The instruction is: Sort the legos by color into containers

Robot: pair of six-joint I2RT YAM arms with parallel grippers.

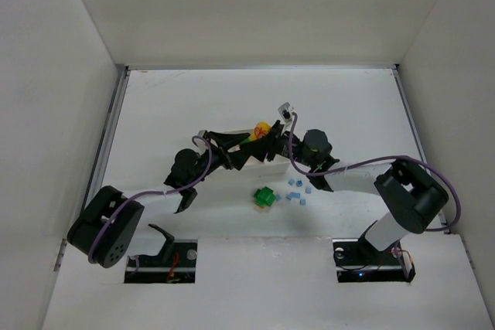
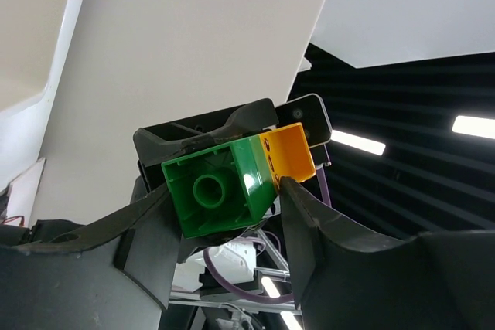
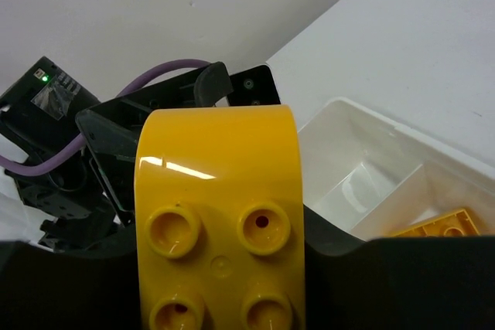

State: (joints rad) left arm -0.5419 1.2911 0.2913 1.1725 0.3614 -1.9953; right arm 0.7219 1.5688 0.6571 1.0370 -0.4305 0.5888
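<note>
Left end effector [image 2: 224,200] is still part open around a green brick [image 2: 210,191] that's stuck to a yellow-orange brick [image 2: 290,152]. The pair is up in the air between the two arms, and the right end effector [image 3: 220,268] looks closed on the yellow half.

So I'd say the job right now is splitting them. Peel rather than pull straight: hold one wrist steady, tilt the other, and get both grips firm so neither half pops out.

The white tray [image 3: 363,117] sits right under the right side, with another yellow piece [image 3: 441,226] already in one compartment, so the yellow half can go in there. A loose green lego [image 1: 264,196] and the tiny blue ones [image 1: 298,188] are waiting on the table.
</note>
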